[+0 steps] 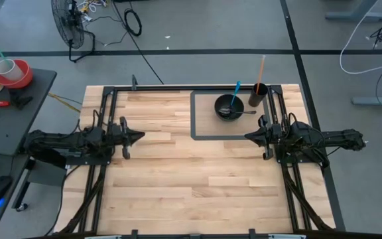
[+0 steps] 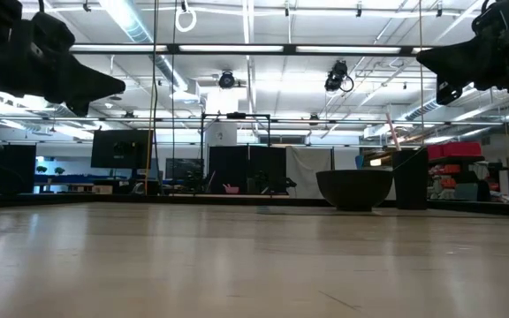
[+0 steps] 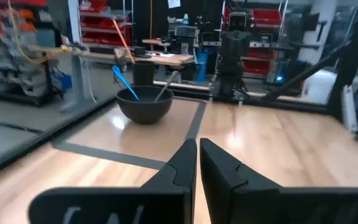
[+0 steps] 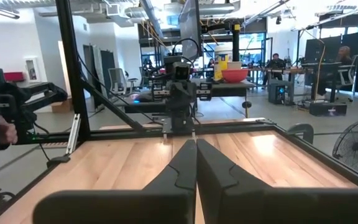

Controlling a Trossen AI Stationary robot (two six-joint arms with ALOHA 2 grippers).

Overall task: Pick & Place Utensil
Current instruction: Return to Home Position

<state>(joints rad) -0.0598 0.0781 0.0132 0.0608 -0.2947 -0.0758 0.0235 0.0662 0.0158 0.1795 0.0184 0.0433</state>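
**High view.** One wooden table (image 1: 178, 179) carries two dark arms, which lie level and face each other across it. The left gripper (image 1: 140, 137) is over the table's left side. The right gripper (image 1: 249, 137) is over the right side, at the near edge of the single dark-bordered mat (image 1: 193, 116). On the mat stands one black bowl (image 1: 229, 107) holding two utensils: one blue utensil (image 1: 235, 93) and one spoon (image 1: 246, 112). One black cup (image 1: 257, 95) stands just beside the bowl at the mat's far right corner and holds one orange straw (image 1: 262, 70).

**Low view.** Both grippers hang well above the tabletop. The bowl and cup stand side by side on the right.

**Left wrist view.** The jaws are together and grip nothing. The bowl lies ahead with both handles leaning out over its rim, and the cup and straw stand behind it.

**Right wrist view.** The jaws are together and grip nothing. The left arm faces from across the table.
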